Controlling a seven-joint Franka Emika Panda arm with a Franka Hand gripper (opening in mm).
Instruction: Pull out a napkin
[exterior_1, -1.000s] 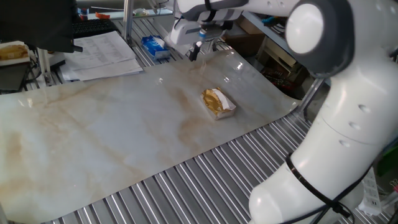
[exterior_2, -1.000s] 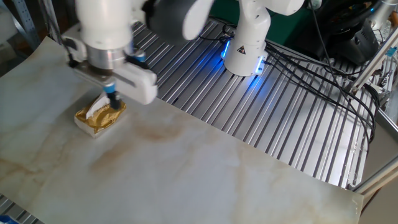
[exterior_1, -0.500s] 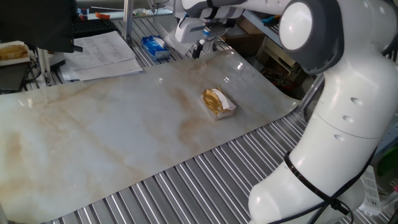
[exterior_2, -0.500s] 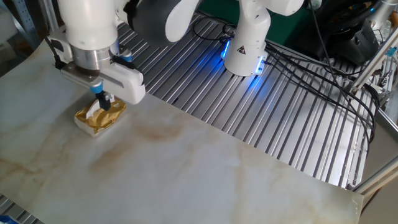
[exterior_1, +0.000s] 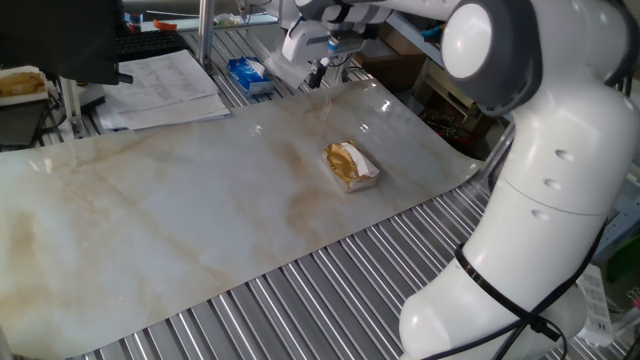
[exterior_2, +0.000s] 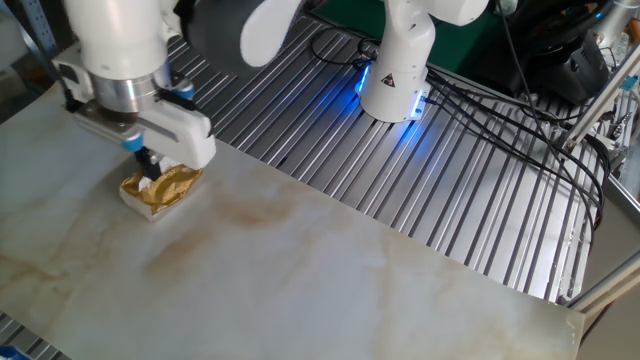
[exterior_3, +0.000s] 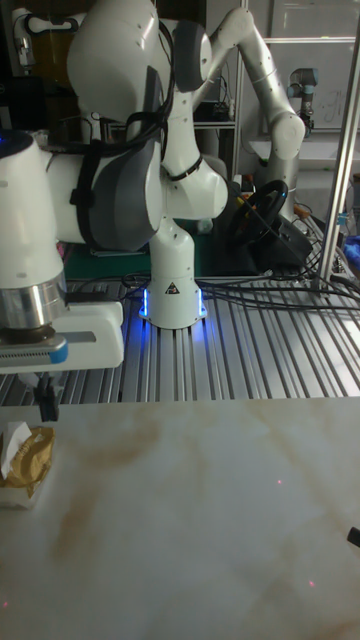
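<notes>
The small gold-brown pack (exterior_1: 351, 165) lies on the marbled sheet; it also shows as the pack (exterior_2: 160, 187) and the pack (exterior_3: 28, 462). A white bit of napkin (exterior_2: 149, 180) sticks out of its top, and the napkin (exterior_3: 12, 441) is also seen at the pack's left. My gripper (exterior_1: 321, 73) hangs above the sheet's far edge, beyond the pack. In the other fixed view the gripper (exterior_2: 148, 161) sits just over the pack's far-left corner. Its fingers look pressed together with nothing between them. In the tall view the gripper (exterior_3: 45, 402) hovers above the pack without touching it.
Printed paper sheets (exterior_1: 165, 85) and a blue box (exterior_1: 247, 73) lie at the back. Bare metal slats (exterior_1: 330, 280) run along the near side. The robot base (exterior_2: 395, 70) with cables (exterior_2: 520, 120) stands beyond the sheet.
The gripper has drifted a little near the sheet's far edge, leftward in the other fixed view. The pack has not moved.
</notes>
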